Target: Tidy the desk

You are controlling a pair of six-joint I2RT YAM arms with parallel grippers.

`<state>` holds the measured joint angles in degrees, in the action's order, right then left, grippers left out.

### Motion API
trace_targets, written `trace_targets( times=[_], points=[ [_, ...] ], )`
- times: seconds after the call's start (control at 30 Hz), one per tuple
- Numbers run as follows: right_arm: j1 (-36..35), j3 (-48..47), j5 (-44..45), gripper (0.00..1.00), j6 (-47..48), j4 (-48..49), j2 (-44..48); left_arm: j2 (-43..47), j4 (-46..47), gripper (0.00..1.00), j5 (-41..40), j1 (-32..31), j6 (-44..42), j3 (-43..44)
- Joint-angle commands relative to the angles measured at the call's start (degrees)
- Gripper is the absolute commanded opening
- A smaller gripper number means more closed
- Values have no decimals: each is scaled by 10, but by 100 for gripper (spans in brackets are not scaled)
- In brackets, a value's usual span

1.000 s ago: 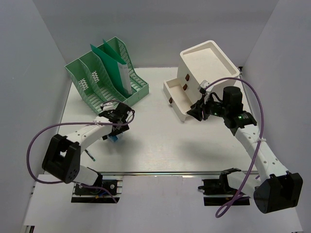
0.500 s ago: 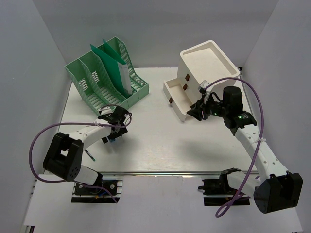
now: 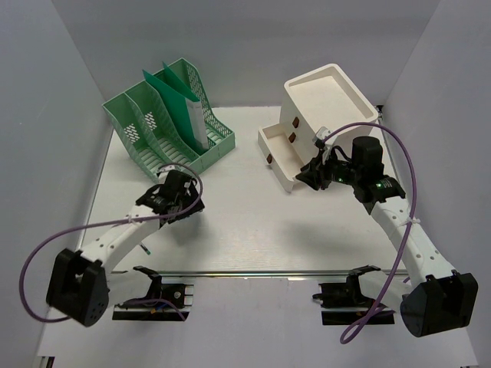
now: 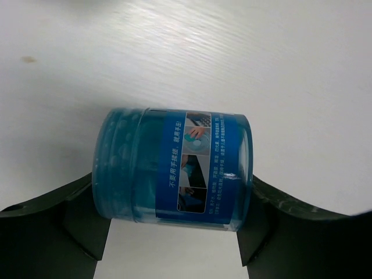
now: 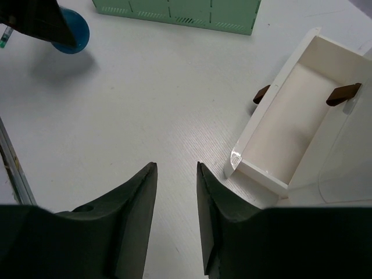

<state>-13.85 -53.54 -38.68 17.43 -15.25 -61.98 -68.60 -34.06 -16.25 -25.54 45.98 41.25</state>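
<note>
Pale grey walls enclose white desk [image 3: 261,222]; desk lies beneath both grippers. Left gripper [image 4: 172,183] straddles blue jar [image 4: 139,168], which is held on its side above desk. One finger sits against lid end, other against base end; I read jar as gripped. Right gripper [image 5: 175,168] hovers over bare desk, jaws parted by narrow gap, nothing between. White drawer box [image 5: 285,116], drawer open, sits ahead and right of it. Green file rack [image 3: 165,123] stands beyond left gripper.
</note>
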Motion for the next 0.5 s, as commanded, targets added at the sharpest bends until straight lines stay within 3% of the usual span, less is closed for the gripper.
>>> trace_targets(
  times=[0.0, 0.2, 0.33, 0.47],
  points=[
    [2, 4, 5, 37, 12, 13, 5, 68, 91, 0, 161, -9, -99, -17],
    [3, 5, 21, 21, 16, 14, 12, 103, 231, 0, 425, -28, -195, -61],
    [5, 7, 40, 18, 15, 25, 17, 80, 304, 0, 478, -63, -250, -35],
    [9, 11, 57, 17, 8, 37, 21, 9, 335, 0, 482, -94, -342, 62]
  ],
)
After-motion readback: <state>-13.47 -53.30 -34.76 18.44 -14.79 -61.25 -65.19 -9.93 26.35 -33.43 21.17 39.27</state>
